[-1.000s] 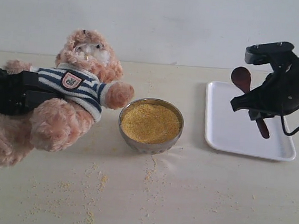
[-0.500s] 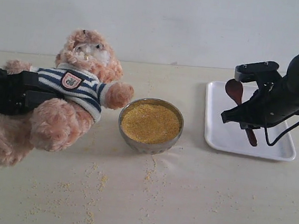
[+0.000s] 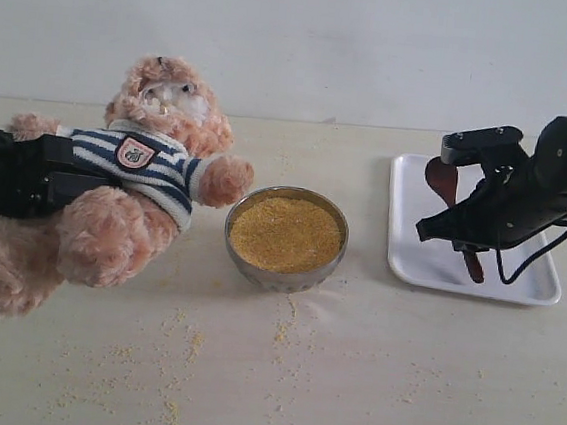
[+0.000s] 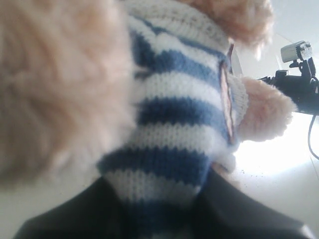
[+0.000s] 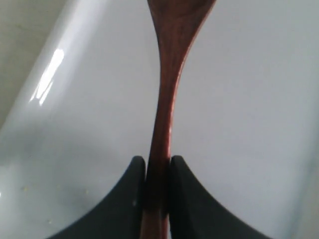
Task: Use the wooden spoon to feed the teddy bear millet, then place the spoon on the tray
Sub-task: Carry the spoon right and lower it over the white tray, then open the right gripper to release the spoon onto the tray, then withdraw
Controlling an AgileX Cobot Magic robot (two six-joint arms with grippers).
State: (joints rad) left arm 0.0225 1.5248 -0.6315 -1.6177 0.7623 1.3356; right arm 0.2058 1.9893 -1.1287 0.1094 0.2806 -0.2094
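Note:
The teddy bear (image 3: 135, 193) in its striped shirt (image 4: 174, 114) is held tilted at the left, with my left gripper (image 3: 64, 177) shut on its torso. Both black fingers (image 4: 75, 216) press into the shirt. The millet (image 3: 286, 233) fills a metal bowl (image 3: 282, 279) at the middle. My right gripper (image 3: 470, 237) hangs low over the white tray (image 3: 412, 257), shut on the handle of the wooden spoon (image 3: 442, 178). The spoon (image 5: 169, 74) points away from the fingers just above the tray (image 5: 249, 99); I cannot tell whether it touches. The spoon's bowl looks empty.
Loose grains (image 3: 179, 363) are scattered over the pale table (image 3: 398, 384) in front of the bowl. A light wall (image 3: 331, 36) closes the back edge. The tray lies at the right, apart from the bowl.
My right gripper has come down and a little leftwards with the spoon, bringing it close over the tray. The bear and left arm have not moved.

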